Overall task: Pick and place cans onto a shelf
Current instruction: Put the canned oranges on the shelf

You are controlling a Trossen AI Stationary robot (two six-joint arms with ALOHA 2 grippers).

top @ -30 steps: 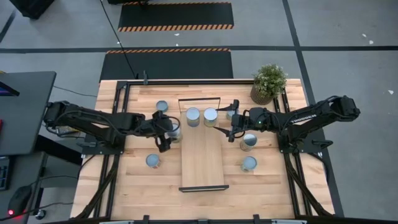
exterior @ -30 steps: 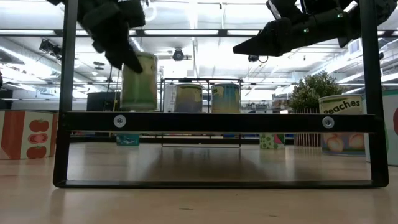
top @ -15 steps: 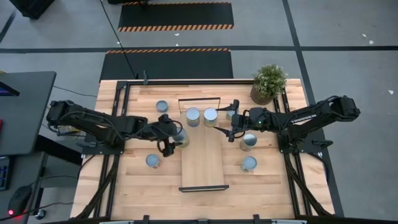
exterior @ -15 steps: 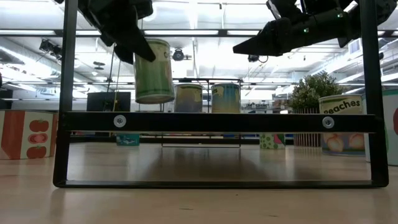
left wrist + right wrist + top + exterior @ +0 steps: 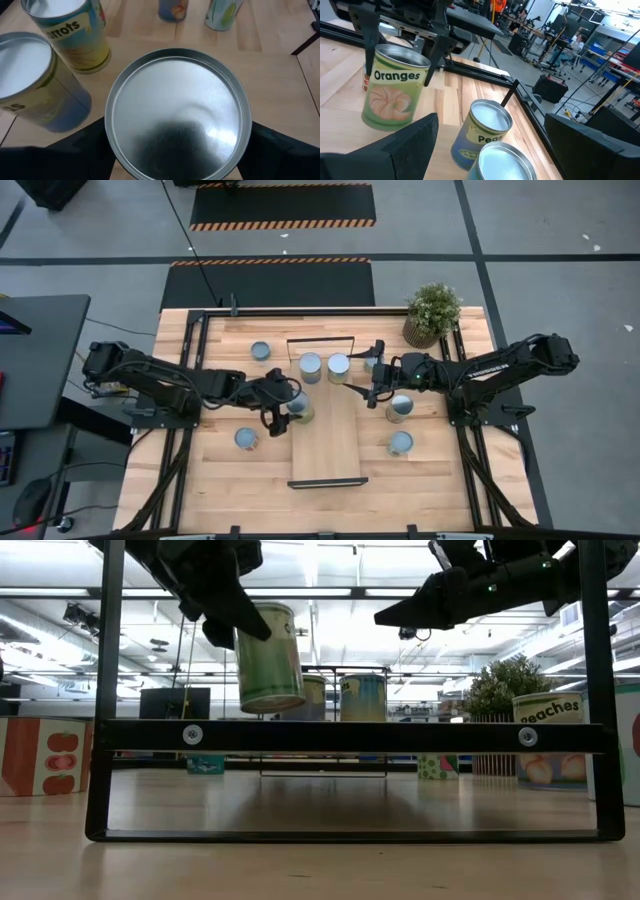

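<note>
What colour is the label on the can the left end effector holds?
Green with an orange fruit picture, on the Oranges can in the left end effector; clearest in the right wrist view.

The held can (image 5: pixel 177 111) hides the left gripper's fingertips in the left wrist view. Near the right gripper (image 5: pixel 485 142), the Peas can's (image 5: pixel 481 132) label is partly covered.

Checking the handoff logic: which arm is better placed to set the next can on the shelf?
Left. The left gripper already holds the Oranges can lifted above the shelf at its left edge. The right gripper hovers open and empty.
</note>
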